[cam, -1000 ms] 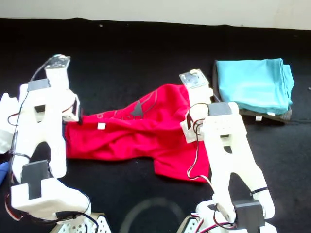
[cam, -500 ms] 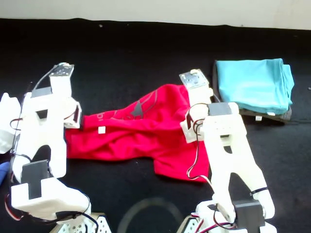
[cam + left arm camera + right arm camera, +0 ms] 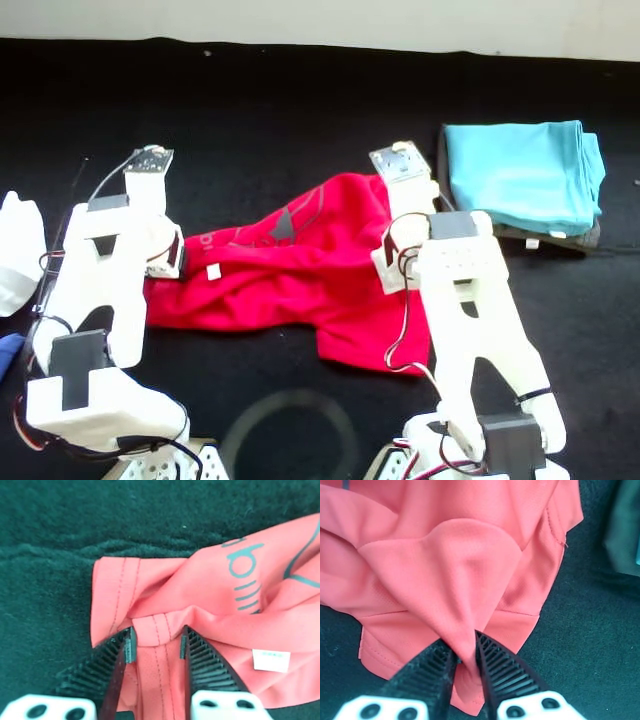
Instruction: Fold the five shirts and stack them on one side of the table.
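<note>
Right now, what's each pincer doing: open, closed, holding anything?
Left pincer: still open, closing on a hem fold of the shirt.
Right pincer: closed, pinching up a fold of the shirt.

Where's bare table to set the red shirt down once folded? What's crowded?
Free: the table strip behind the red shirt, left of the turquoise shirt; also the near patch in front of it. Crowded: mid-table, where left gripper is closing on the red shirt and right gripper holds it.

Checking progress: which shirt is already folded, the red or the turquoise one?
The turquoise shirt, a neat flat rectangle at far right; the red shirt lies crumpled in the middle.
</note>
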